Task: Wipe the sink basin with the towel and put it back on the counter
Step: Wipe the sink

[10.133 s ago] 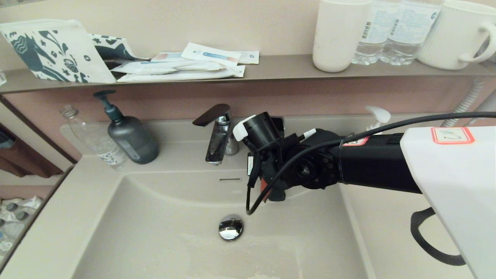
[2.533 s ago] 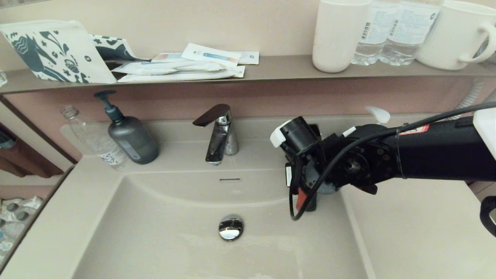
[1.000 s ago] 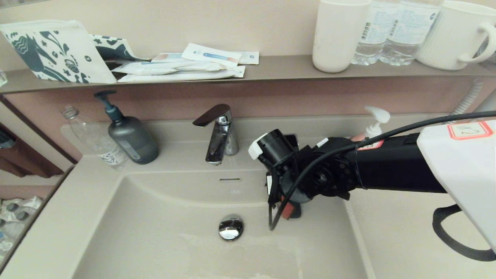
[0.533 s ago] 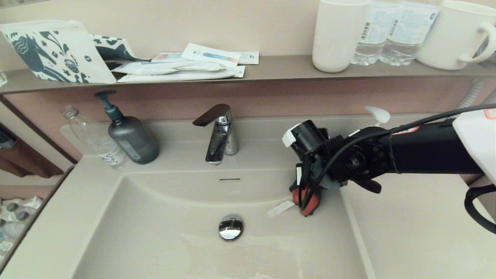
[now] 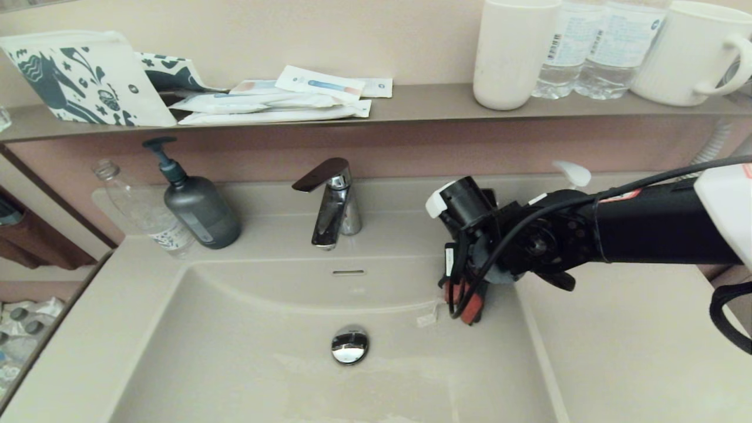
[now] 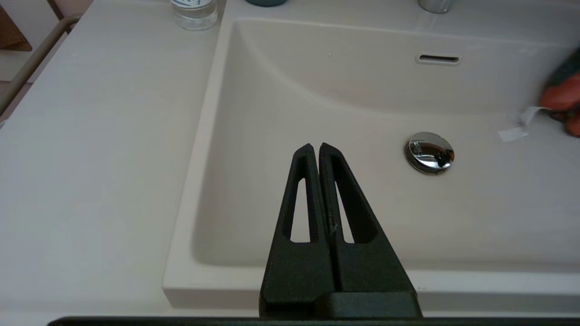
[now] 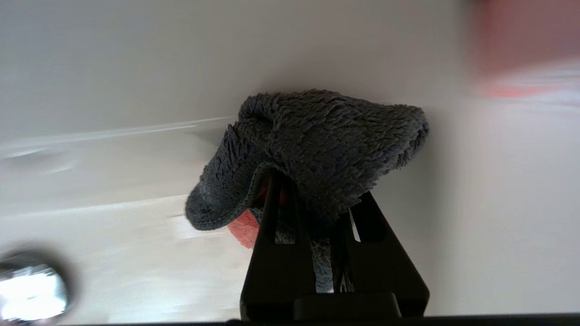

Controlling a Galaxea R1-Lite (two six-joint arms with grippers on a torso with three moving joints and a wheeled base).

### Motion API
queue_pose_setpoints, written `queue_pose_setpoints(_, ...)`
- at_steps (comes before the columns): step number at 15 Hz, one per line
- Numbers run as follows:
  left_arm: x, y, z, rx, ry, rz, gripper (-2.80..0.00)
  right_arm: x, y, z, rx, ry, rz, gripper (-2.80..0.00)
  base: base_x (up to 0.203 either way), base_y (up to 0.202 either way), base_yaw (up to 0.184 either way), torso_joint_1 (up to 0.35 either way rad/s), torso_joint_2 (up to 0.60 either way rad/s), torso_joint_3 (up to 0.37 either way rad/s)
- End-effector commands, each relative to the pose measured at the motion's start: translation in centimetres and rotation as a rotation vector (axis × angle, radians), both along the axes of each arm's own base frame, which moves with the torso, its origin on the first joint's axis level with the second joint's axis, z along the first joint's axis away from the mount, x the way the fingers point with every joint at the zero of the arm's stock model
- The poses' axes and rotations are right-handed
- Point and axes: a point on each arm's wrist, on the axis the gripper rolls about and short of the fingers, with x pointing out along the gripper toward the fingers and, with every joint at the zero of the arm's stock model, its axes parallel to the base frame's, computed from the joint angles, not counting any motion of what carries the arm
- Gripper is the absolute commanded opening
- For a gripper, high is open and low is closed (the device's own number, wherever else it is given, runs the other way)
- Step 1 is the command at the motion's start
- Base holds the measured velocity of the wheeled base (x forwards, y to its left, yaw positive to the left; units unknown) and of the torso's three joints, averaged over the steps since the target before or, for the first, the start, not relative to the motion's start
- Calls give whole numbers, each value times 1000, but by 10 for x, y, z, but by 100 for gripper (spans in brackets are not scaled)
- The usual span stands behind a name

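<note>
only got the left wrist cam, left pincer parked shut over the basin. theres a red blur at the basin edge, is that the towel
Observer: Yes. The right pincer is shut on the towel, charcoal face outward, coral red tucked inside.
Operator: where in the basin exactly
Observer: In the head view it sits low against the right wall of the sink basin, near the rear corner, to the right of the drain plug.
Operator: anything on the counter that side
Observer: A white pump bottle stands at the back of the counter, mostly hidden behind the right arm.

The right gripper holds the towel — the drain plug blurred, edge-cut.
</note>
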Motion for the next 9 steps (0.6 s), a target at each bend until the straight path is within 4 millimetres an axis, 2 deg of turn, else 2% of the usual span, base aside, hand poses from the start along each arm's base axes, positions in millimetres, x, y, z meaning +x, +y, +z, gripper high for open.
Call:
queue_pose_setpoints(1,0,0,0,-1,1,0,-280,3,19,-15,-6,10,28,-280,0,0,0,0,0,0)
queue_pose_setpoints(4,0,0,0,0,1,2,-280,6,52,-21,24,-21,82,-280,0,0,0,0,0,0)
queue_pose_setpoints(9,0,0,0,-1,1,2,-280,-8,95,-39,29,-22,167,-280,0,0,0,0,0,0)
